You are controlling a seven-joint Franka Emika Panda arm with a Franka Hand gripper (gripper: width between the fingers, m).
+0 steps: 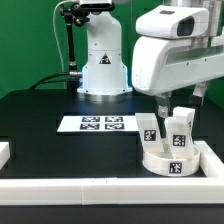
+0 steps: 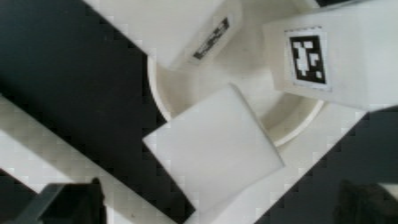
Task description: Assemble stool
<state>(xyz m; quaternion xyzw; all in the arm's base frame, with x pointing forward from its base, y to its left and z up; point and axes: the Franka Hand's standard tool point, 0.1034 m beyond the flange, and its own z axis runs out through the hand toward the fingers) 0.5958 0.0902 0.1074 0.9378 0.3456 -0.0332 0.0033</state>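
Note:
The stool's round white seat (image 1: pixel 156 158) lies in the corner of the rails at the exterior view's right, a marker tag on its side. Chunky white legs stand upright on it: one (image 1: pixel 148 128) on the exterior view's left and two beside it, two of the three tagged. My gripper (image 1: pixel 182 103) hangs open just above the legs, touching nothing. In the wrist view I look down on the seat (image 2: pixel 175 100), a leg's plain end face (image 2: pixel 214 138) and two tagged legs (image 2: pixel 317 58). The gripper (image 2: pixel 214 210) is open, with its dark fingertips (image 2: pixel 63 205) set wide apart.
The marker board (image 1: pixel 100 124) lies flat mid-table in front of the robot base (image 1: pixel 103 70). Long white border rails run along the front (image 1: pixel 90 190) and past the seat on the exterior view's right (image 1: pixel 214 160); a rail (image 2: pixel 71 150) shows beside the seat.

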